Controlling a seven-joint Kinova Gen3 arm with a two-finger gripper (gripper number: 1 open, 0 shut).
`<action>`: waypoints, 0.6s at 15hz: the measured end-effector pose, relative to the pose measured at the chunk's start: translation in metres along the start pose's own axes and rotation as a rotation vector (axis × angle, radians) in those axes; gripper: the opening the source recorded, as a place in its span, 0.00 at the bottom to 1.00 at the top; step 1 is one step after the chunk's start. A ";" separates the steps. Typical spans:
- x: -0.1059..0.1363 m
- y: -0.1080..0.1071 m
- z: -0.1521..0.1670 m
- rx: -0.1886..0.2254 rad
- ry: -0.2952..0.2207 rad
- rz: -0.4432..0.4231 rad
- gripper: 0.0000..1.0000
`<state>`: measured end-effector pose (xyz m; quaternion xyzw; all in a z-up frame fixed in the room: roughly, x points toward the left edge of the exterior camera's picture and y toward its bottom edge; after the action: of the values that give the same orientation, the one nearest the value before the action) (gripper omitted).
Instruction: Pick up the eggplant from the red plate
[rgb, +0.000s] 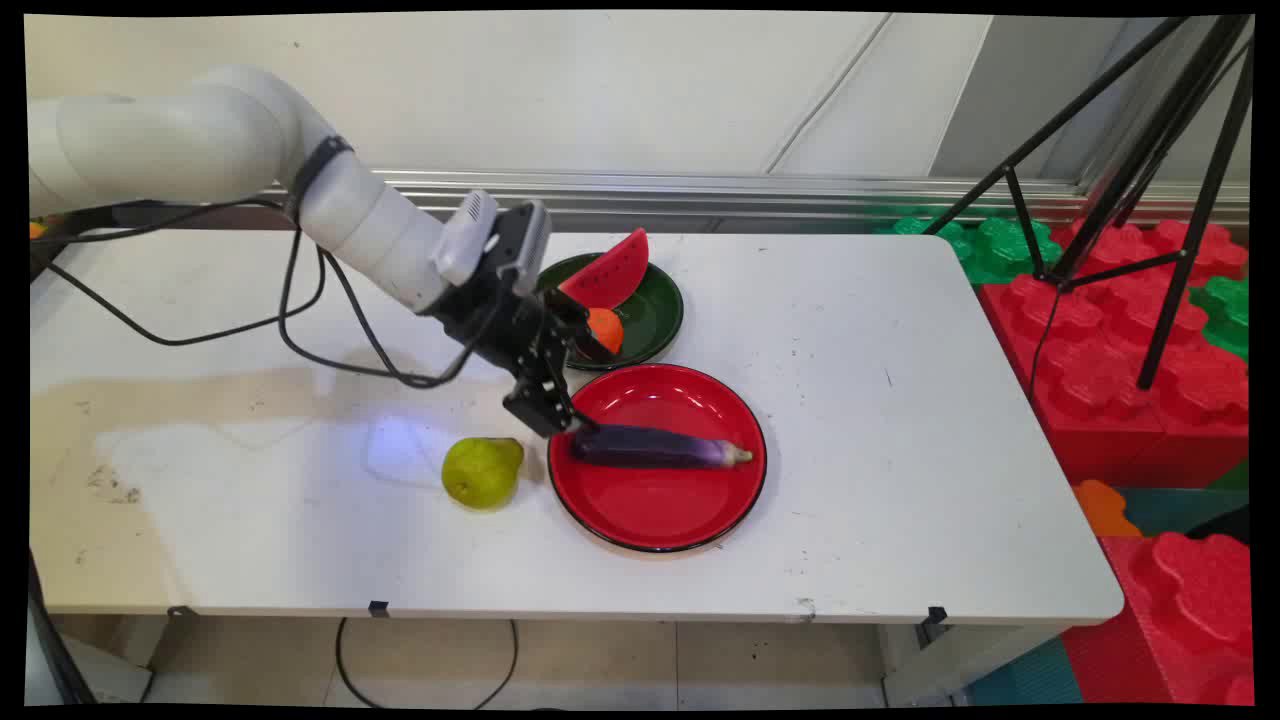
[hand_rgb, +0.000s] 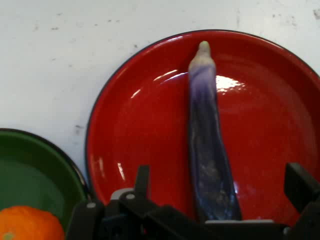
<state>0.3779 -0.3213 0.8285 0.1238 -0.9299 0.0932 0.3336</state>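
A purple eggplant (rgb: 660, 447) lies across a red plate (rgb: 660, 510), its pale stem end pointing right. My gripper (rgb: 568, 405) hangs low over the plate's left rim, at the eggplant's thick end. In the hand view the eggplant (hand_rgb: 206, 145) runs up the middle of the red plate (hand_rgb: 270, 125). The gripper (hand_rgb: 220, 192) is open, with one finger on each side of the thick end and a clear gap to both. Nothing is held.
Just behind the red plate sits a dark green plate (rgb: 655, 310) holding a watermelon slice (rgb: 608, 270) and an orange (rgb: 605, 328). A green pear (rgb: 482, 471) lies on the table left of the red plate. Black cables hang from the arm at the left.
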 end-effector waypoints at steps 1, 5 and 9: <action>0.001 0.003 0.006 -0.005 -0.004 -0.002 1.00; 0.000 0.010 0.030 -0.014 -0.026 -0.018 1.00; -0.003 0.011 0.053 -0.012 -0.051 -0.034 1.00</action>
<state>0.3456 -0.3235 0.7852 0.1401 -0.9363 0.0789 0.3121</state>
